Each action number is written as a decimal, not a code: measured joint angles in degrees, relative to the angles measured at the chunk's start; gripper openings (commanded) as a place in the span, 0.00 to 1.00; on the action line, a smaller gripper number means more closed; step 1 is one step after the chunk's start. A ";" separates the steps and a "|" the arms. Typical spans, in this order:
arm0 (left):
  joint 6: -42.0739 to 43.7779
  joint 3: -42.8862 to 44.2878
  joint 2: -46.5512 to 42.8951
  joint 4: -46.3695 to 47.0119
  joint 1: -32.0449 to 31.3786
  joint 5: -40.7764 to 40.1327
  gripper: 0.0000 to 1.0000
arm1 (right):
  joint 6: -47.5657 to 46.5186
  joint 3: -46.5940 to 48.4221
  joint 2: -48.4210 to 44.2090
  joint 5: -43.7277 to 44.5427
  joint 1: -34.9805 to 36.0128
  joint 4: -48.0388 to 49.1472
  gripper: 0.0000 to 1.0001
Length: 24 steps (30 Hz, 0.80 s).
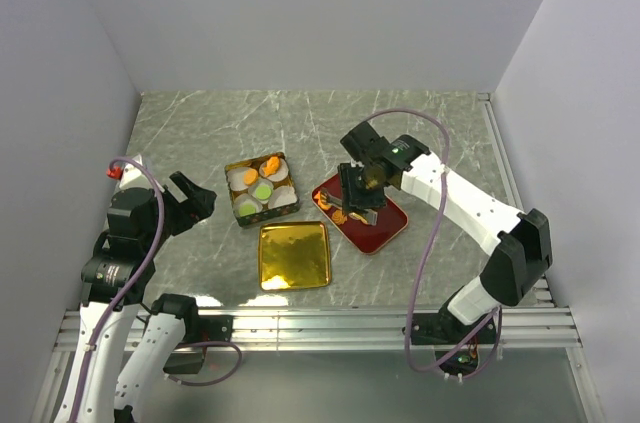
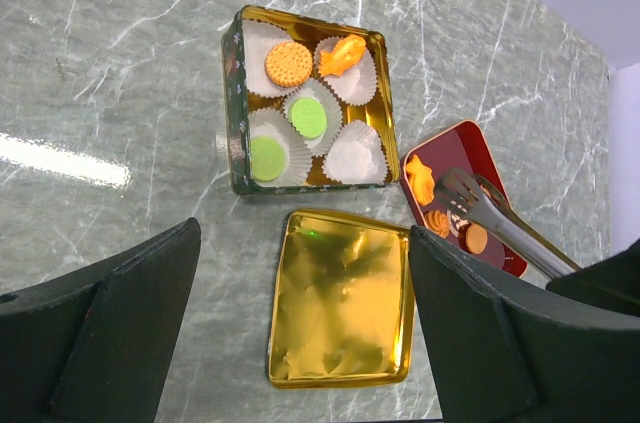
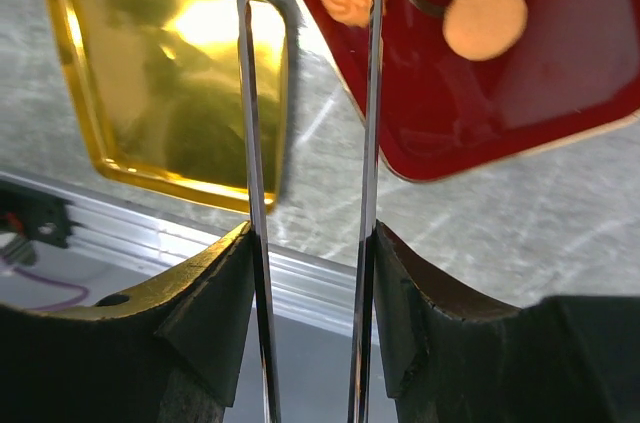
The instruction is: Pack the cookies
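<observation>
Right wrist view has the right claw [image 3: 310, 243] pinching a pair of silver metal tongs [image 3: 372, 93], whose blades stand apart and reach out from it over a glossy red square tray [image 3: 560, 93]. Small flat orange cookies [image 3: 485, 20] lie there around the blade tips. More of them (two green, one ridged brown, one irregular orange) sit in white paper cups [image 2: 355, 153] inside the open gold-lined square tin [image 2: 236, 93], off to that claw's left. Thin blades on flat biscuits over a slick tray could skid one away, or snap it if squeezed hard. A loose hold might drop it onto the gold metal lid [image 2: 340, 303] lying left of the claw. The left claw [image 2: 302, 238] hangs spread and empty.
</observation>
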 measured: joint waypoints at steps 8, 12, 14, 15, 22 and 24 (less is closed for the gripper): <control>0.00 0.00 0.07 0.00 -0.04 -0.02 0.91 | 0.00 0.00 1.81 -4.81 -3.15 4.17 0.53; 0.00 0.00 0.07 0.00 -0.04 -0.02 0.91 | -0.02 0.00 3.39 -5.95 -3.72 4.74 0.53; 0.00 0.00 0.07 0.00 -0.04 -0.02 0.91 | -0.02 -0.02 3.93 -6.23 -3.76 4.74 0.53; -0.02 0.00 0.07 0.00 -0.04 -0.02 0.91 | -0.02 -0.04 4.11 -6.29 -3.80 4.76 0.53; -0.02 0.00 0.04 0.00 -0.04 -0.02 0.91 | -0.28 -0.15 4.15 -6.75 -4.39 4.72 0.53; -0.02 0.00 0.04 0.00 -0.02 -0.02 0.91 | -0.52 -0.15 4.15 -6.82 -4.48 4.70 0.53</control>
